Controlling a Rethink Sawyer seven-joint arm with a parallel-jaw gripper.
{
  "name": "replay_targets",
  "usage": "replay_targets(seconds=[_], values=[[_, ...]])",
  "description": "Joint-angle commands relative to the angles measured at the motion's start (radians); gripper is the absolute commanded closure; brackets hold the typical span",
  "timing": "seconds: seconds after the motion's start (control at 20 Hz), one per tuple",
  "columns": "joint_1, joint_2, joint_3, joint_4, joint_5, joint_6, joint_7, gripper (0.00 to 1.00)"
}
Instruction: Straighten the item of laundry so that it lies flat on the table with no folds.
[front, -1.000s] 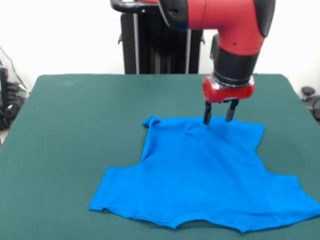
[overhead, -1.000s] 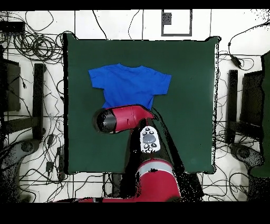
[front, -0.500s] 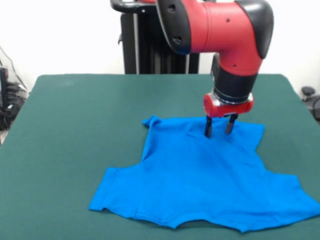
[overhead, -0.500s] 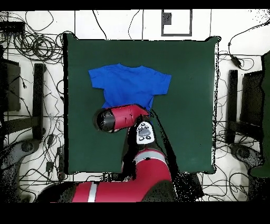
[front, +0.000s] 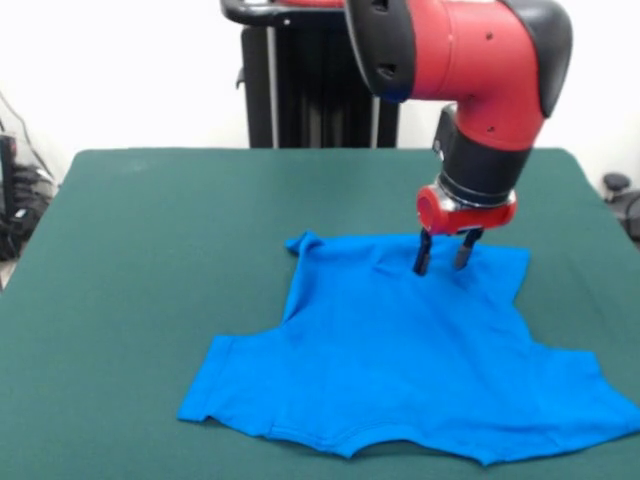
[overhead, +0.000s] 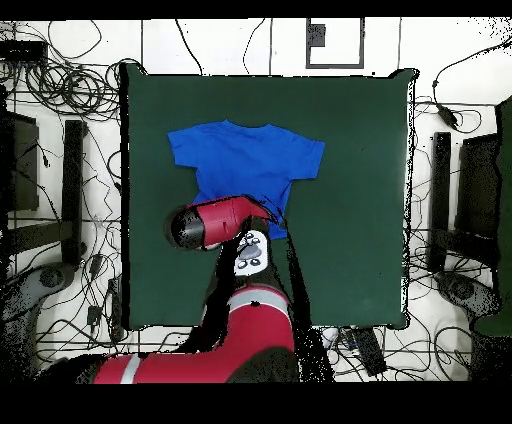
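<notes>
Laundry in our case was a bright blue T-shirt (front: 400, 360) lying spread on the green table (front: 150, 250), a little toward the right of the front view and nearer the camera side than the pedestal side. We saw it lying almost flat already: the hem end pointed away from the camera, the two sleeves reached out to either side at the near end, and the neckline sat at the near edge. Its long axis ran from the far hem to the near collar, roughly in line with the arm's reach.

We found the gripper (front: 443, 262) directly over the hem end, toward the shirt's right-hand corner as the front view shows it, with its two dark fingers (front: 424, 256) pointing straight down and fully parted, nothing held between them. The tips looked to be at or just above the cloth; we could not tell whether they touched it. So the shirt lay below the gripper and stretched away from it toward the camera, with nearly all its length on that side.

We noticed small ripples near the hem, beside the fingers, and a slightly turned corner at the hem's left end (front: 303, 243). We judged these to be the folds left to smooth, and any pull along the long axis would start from where the gripper hung.

In the overhead view the arm (overhead: 215, 222) covered the hem, so the gripper itself was hidden there.

We read no brand, label or writing on the shirt, table or arm
</notes>
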Motion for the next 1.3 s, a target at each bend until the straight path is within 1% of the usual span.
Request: replay_targets(seconds=[0.05,0.55,0.95,1.3], values=[[0.088,0.069,0.034,-0.084,0.087,0.016,0.25,0.0],[0.121,0.078,0.008,-0.093,0.128,0.014,0.254,0.0],[0.159,0.107,-0.012,-0.11,0.165,-0.021,0.26,0.0],[0.184,0.111,-0.026,-0.1,0.19,-0.035,0.259,0.0]])
